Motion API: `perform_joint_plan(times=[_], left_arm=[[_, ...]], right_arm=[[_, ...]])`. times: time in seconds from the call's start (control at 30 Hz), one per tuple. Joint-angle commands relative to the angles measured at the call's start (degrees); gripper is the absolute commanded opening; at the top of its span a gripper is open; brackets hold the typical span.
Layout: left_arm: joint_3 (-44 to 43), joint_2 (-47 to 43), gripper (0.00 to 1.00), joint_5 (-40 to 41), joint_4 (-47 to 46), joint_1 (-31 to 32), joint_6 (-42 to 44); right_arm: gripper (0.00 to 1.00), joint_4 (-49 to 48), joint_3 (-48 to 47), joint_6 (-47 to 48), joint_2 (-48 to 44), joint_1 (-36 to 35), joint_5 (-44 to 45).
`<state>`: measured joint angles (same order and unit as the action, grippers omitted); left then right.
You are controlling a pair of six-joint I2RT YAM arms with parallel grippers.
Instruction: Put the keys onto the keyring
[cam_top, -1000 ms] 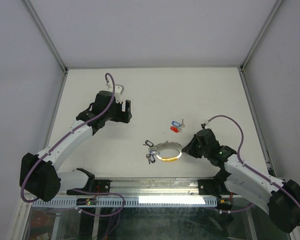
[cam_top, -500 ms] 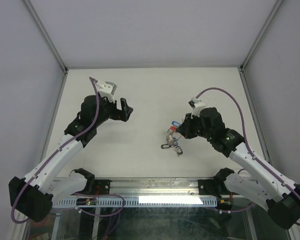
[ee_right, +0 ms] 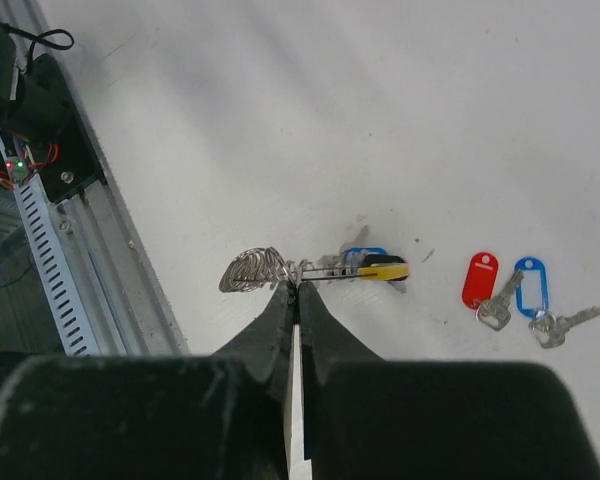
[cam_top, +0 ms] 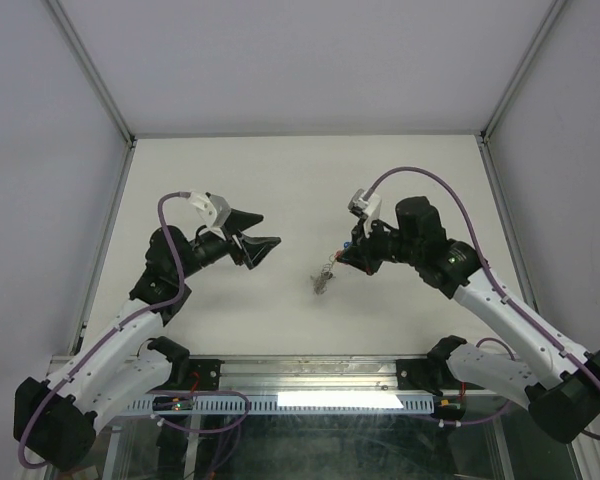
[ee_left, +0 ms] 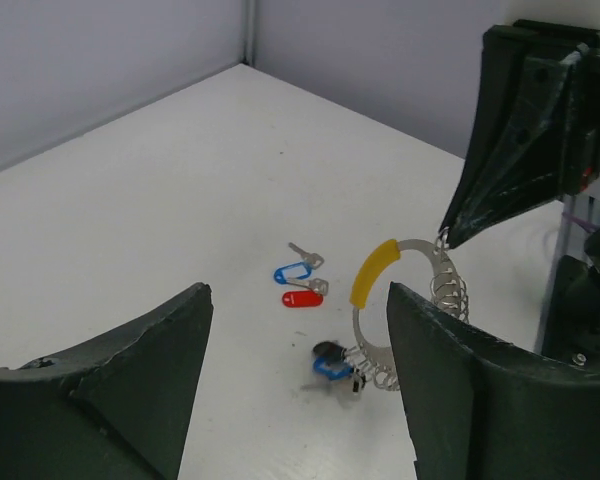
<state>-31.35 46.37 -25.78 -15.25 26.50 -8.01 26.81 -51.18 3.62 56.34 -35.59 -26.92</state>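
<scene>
My right gripper is shut on the silvery beaded part of the keyring and holds it upright above the table. In the left wrist view the keyring hangs from the right gripper, its yellow arc to the left. Keys with blue and black tags hang at its bottom. Two loose keys lie on the table, one with a blue tag and one with a red tag. My left gripper is open and empty, facing the ring from a short distance. In the top view the left gripper is left of the keyring.
The white table is walled by grey panels at the back and sides. A metal rail with wiring runs along the near edge, by the arm bases.
My right gripper has lifted the keyring off the table near the front edge and carried it back and up. The left arm has swung up and turned its open jaws toward the ring.
</scene>
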Motion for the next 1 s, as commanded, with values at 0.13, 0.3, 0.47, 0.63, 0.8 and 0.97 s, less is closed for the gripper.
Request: perform_joint_plan(times=[0.13, 0.3, 0.47, 0.63, 0.8, 0.97], left_arm=[[-1.62, 2.55, 0.64, -8.54, -10.88, 6.64, 5.26], [-3.88, 6.49, 0.57, -6.99, -9.67, 13.26, 10.88], [-4.71, 8.58, 0.49, -6.12, -9.86, 16.09, 12.42], [-4.96, 9.74, 0.42, -4.67, -10.63, 18.16, 13.50], [-6.37, 12.17, 0.37, -4.95, -10.68, 19.97, 13.73], [-7.25, 14.27, 0.38, -3.88, -10.85, 22.22, 13.81]], right_arm=[[0.00, -12.27, 2.01, 8.65, -4.06, 0.10, -7.10], [0.00, -16.33, 4.24, 10.01, -5.20, 0.06, -10.39], [0.00, -19.83, 6.18, 10.83, -7.17, -0.03, -9.81], [0.00, -20.88, 6.29, 10.47, -7.38, -0.38, -10.06], [0.00, -21.79, 6.73, 10.05, -7.72, -1.03, -9.08], [0.00, -22.01, 6.92, 9.75, -8.04, -1.73, -8.33]])
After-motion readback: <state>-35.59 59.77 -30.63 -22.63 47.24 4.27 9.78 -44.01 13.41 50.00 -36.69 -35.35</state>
